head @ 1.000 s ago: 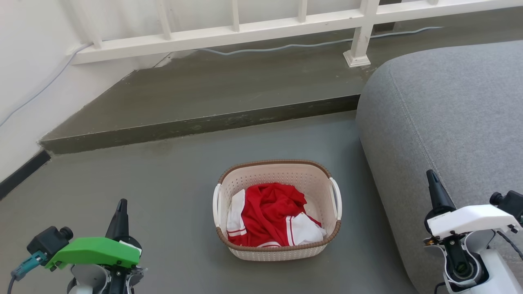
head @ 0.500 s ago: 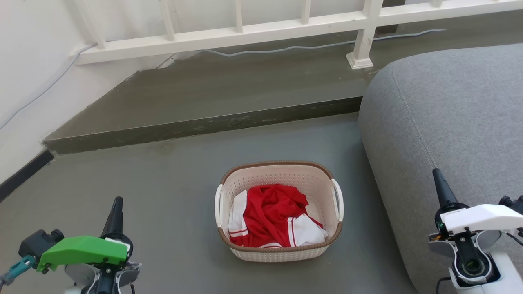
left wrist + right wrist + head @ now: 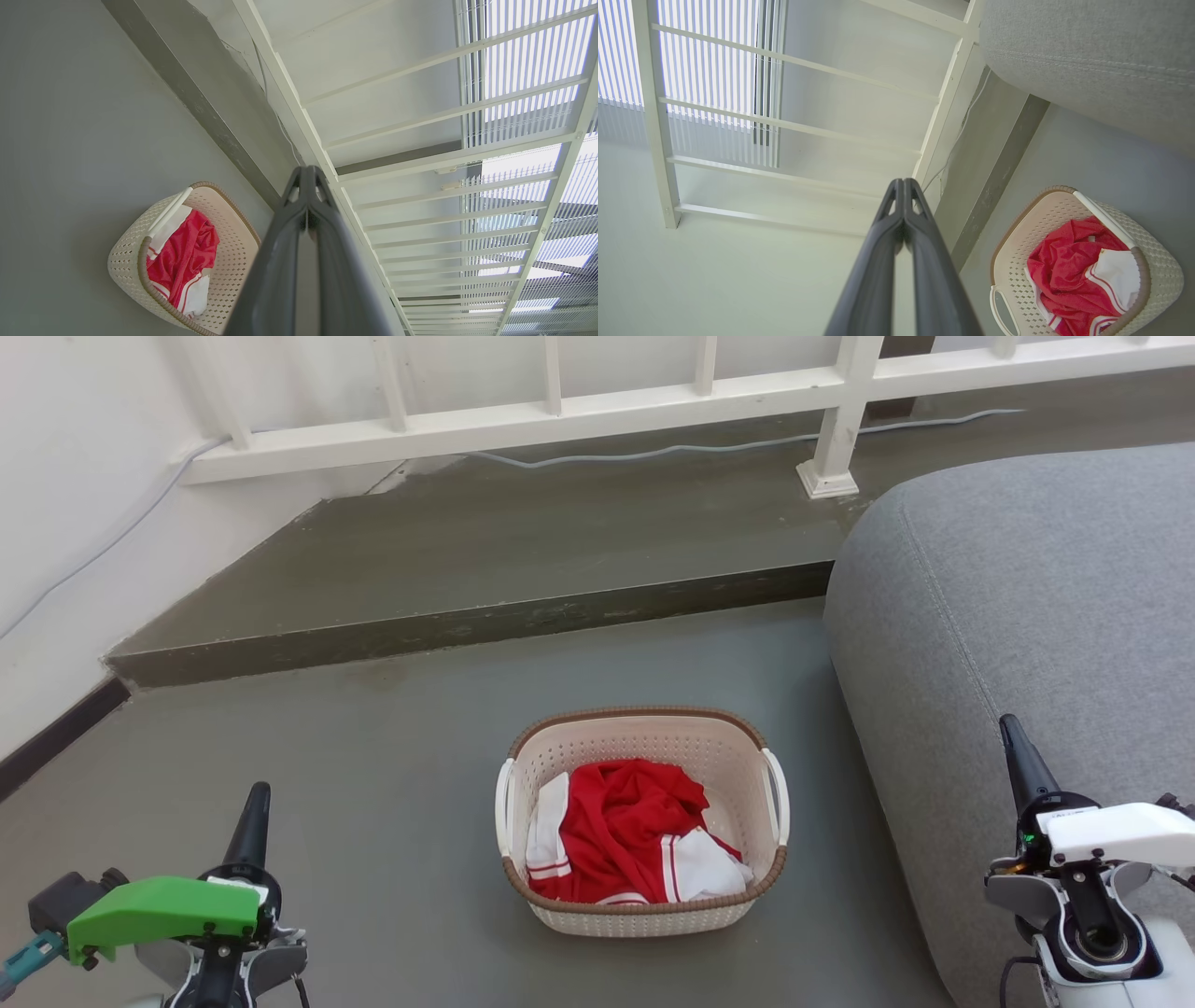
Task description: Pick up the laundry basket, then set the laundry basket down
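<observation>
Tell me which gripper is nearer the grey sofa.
Right. In the head view the right gripper overlaps the edge of the grey sofa. The left gripper is across the laundry basket from it, over the floor.

Head downward, wrists forward; shared basket (image 3: pixel 644 919)

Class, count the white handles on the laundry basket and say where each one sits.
2. One handle is on the laundry basket's left side, the other handle on its right side, both just outside the brown rim. Neither is hidden by the clothes inside.
</observation>
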`<state>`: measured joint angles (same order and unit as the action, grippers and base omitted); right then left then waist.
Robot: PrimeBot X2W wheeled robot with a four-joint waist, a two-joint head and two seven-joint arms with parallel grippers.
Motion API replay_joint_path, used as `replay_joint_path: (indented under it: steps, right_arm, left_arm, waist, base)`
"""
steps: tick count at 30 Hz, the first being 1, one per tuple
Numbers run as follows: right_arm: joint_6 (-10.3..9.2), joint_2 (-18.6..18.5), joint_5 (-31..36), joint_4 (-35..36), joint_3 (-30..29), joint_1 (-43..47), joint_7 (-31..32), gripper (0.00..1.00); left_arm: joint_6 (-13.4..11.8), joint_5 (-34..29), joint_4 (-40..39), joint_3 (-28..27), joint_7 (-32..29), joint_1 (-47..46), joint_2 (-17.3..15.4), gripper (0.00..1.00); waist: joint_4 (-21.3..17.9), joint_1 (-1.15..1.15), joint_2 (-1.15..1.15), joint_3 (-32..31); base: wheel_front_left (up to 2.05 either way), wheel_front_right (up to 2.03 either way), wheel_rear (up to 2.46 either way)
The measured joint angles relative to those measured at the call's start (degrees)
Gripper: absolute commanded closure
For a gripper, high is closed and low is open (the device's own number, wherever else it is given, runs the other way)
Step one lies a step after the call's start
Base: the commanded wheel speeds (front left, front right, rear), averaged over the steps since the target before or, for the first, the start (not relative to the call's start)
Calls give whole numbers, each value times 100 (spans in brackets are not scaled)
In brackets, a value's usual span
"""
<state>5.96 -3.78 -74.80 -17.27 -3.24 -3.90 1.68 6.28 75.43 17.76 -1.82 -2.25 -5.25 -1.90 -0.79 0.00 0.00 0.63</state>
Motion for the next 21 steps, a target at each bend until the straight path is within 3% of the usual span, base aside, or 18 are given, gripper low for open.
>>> replay_joint_path:
  steps: [21]
  right_arm:
    - [58, 133, -1484, 71, -410, -3, 420, 100]
  left_arm:
    - [58, 1411, -143, -287, -413, 0, 0, 100]
  waist:
    - [73, 0, 0, -44]
  base:
    - [0, 0, 0]
